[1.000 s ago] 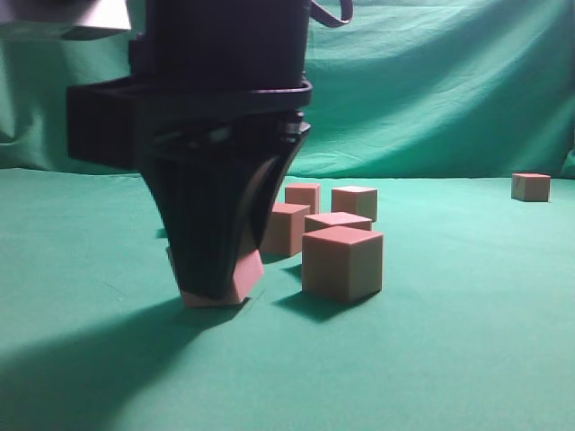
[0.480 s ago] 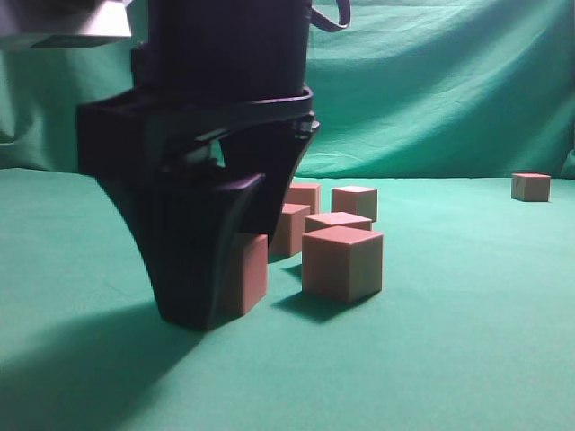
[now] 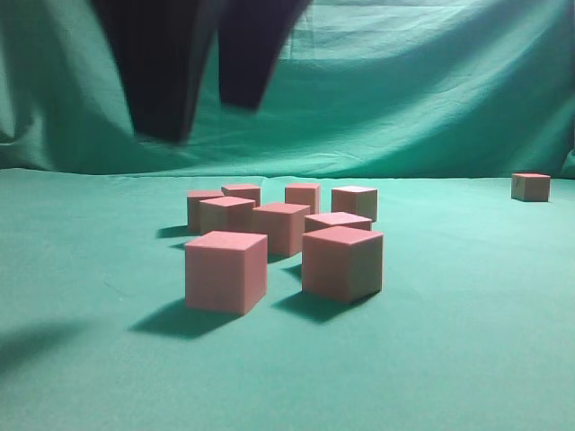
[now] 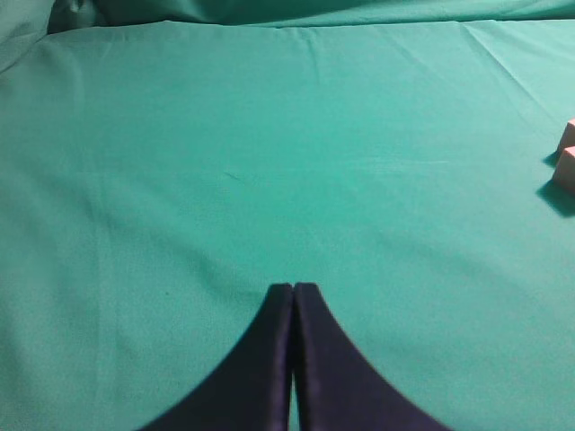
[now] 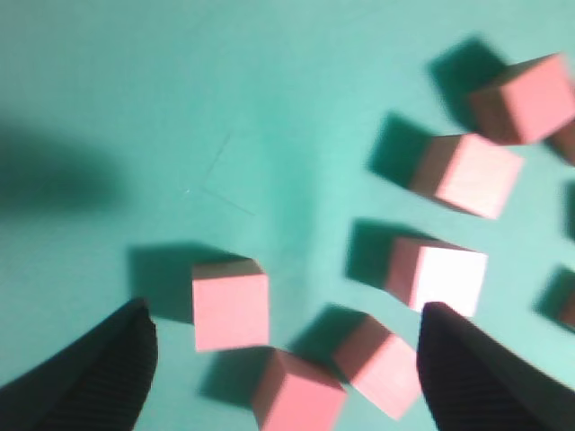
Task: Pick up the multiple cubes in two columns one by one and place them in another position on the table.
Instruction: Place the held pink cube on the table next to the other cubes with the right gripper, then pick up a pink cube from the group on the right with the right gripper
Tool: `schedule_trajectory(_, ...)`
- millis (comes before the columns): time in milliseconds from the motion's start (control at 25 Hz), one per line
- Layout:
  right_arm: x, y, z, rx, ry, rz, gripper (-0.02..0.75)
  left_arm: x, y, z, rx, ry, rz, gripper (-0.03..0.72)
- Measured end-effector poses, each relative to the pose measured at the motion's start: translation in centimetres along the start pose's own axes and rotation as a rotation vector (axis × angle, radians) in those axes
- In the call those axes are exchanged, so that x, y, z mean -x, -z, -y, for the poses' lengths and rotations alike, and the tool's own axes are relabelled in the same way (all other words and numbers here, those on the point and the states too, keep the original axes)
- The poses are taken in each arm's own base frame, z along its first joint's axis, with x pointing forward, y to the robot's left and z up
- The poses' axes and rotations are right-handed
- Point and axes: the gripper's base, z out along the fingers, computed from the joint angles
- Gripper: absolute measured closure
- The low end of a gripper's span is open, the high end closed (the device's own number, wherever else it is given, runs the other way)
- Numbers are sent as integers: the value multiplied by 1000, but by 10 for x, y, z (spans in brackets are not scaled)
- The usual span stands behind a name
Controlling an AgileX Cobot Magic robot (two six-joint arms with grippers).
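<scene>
Right gripper, jaws spread and empty, is seen lifted at upper left of the exterior frame, directly above the cubes clustered mid-frame on the table; left gripper, pressed together, lies farther off.

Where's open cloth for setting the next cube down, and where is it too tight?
Bare table lies between the cluster of cubes and the lone cube at far right, along the near edge in front of the nearest cube, and left of the cluster, where the left gripper hangs. The cluster itself is crowded, with narrow gaps.
</scene>
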Motion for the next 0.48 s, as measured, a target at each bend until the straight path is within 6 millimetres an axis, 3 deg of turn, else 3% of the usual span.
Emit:
schedule_trajectory(240, -6, 82, 23, -129, -95, 86, 192, 0, 0, 0, 0, 0, 0, 688)
schedule_trajectory(360, -26, 111, 46, -269, -198, 85, 192, 0, 0, 0, 0, 0, 0, 688)
schedule_trajectory(480, -55, 127, 83, -358, -387, 64, 192, 0, 0, 0, 0, 0, 0, 688)
